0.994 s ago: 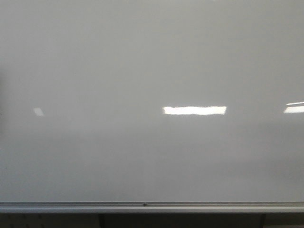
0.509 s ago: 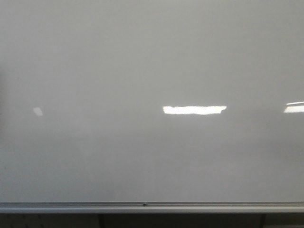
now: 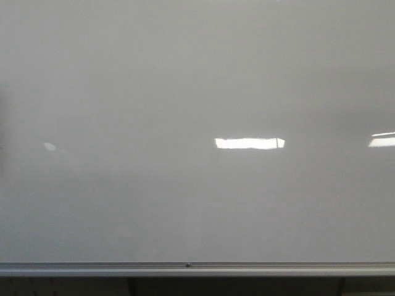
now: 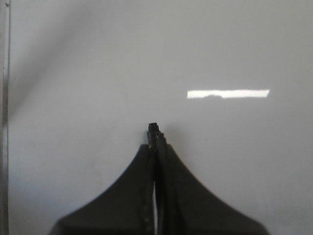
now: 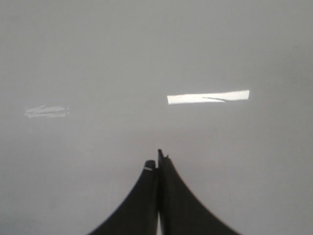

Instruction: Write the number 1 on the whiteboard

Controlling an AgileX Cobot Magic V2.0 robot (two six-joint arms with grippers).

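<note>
1. Since the earlier front frames: the whiteboard (image 3: 185,92) itself hasn't shifted. Only the reflections changed — the bright light bar (image 3: 249,143) is a bit shorter at its right end, and the small glint (image 3: 49,146) at far left has dimmed and shrunk. No arm has entered the front view.
2. Whiteboard fills nearly the whole front view, glossy pale grey, with its silver edge strip (image 3: 197,269) along the bottom. In the left wrist view a strip (image 4: 5,98) runs along one side of the frame — looks like the board's edge.
3. Left pincer (image 4: 155,142): jaws pressed together, only a thin seam between them. A small dark tip (image 4: 154,129) pokes out past the fingertips — could be a marker nib, too small to confirm. Whether it touches the board: cannot tell.
4. Right pincer (image 5: 157,166): jaws also together, nothing visibly held. Facing bare board, with a faint pale smudge (image 5: 46,111) well off to one side of it.
5. The number 1: not on the board in any current view. No black stroke anywhere — only reflections.
6. Progress: effectively zero on the writing. My read — left arm is posed at the board ready to start; the entire stroke, contact plus the pull down, is left to do.
</note>
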